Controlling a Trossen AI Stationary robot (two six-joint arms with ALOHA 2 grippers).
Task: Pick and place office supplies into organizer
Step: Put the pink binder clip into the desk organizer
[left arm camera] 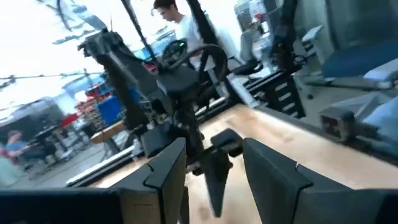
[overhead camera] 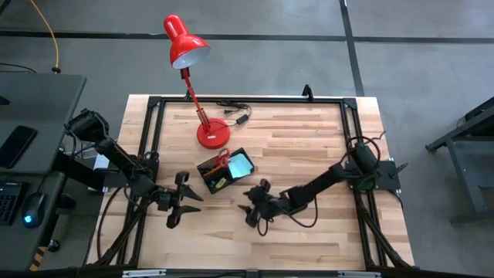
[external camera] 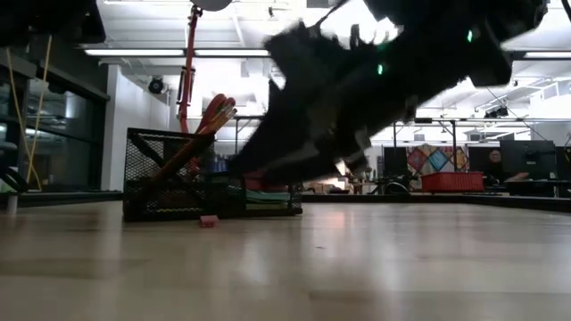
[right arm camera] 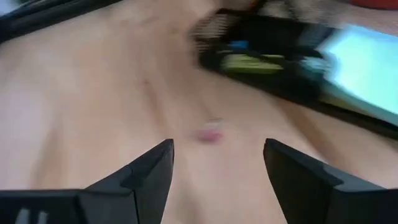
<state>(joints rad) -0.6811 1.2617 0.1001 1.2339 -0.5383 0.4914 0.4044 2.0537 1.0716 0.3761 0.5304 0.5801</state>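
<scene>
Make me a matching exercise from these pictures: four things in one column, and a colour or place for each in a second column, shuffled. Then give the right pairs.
Things:
1. desk lamp
2. organizer
3. sticky-note pad
4. small piece on the table beside the organizer

Descriptions:
A. teal, lying in the organizer
B. pink, on bare wood
C. red, standing at the table's far side
D. black, with low walls, between the two grippers

Pairs: 1-C, 2-D, 3-A, 4-B
</scene>
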